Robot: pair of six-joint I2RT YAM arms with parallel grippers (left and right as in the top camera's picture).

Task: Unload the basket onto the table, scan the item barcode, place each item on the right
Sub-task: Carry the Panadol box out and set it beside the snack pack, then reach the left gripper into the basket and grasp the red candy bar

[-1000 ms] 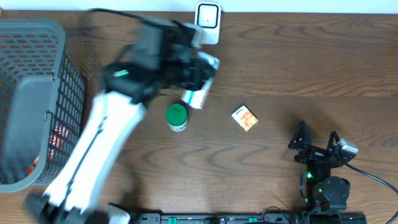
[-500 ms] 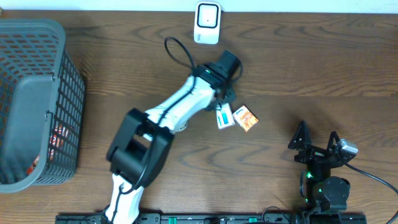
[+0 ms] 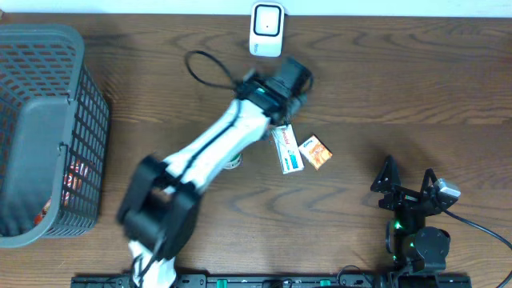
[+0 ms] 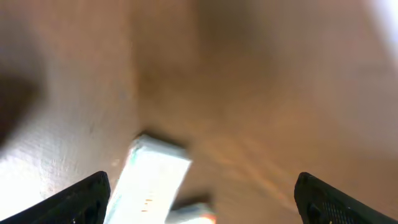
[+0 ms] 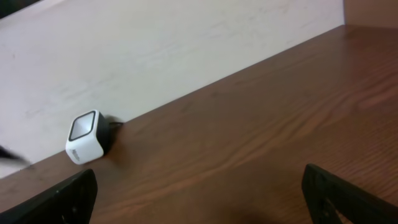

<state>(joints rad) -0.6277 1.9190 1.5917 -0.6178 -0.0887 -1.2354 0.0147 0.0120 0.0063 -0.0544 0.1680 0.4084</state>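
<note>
Box (image 3: pixel 286 149), white and long with some blue print, lies flat on the wooden surface (image 3: pixel 400 80) near the middle, not in any claw. We see it just left of a small orange packet (image 3: pixel 317 152); whether the two touch we cannot tell.

Left claw (image 4: pixel 202 182) hangs over the box with its fingers (image 4: pixel 81 199) spread wide. In the left wrist view the dark fingertips sit at the two bottom corners and the box shows blurred between them, nearer the left finger, with nothing pinched. From overhead, the white left arm runs from the near edge up to the box, and a black cable (image 3: pixel 204 68) loops off beside it.

Scanner (image 3: pixel 266 30), a little white cube with a dark face, stands at the far edge of the surface against the pale wall. It is apart from the box, with the left claw's wrist between them. We also see it in the right wrist view, far off on the left.

Right claw (image 3: pixel 409 178) sits at the near right, well apart from everything. Its fingers are spread and it holds nothing.

Grey wire basket (image 3: pixel 48 48) stands at the far left of the surface, with something red showing through its side.
</note>
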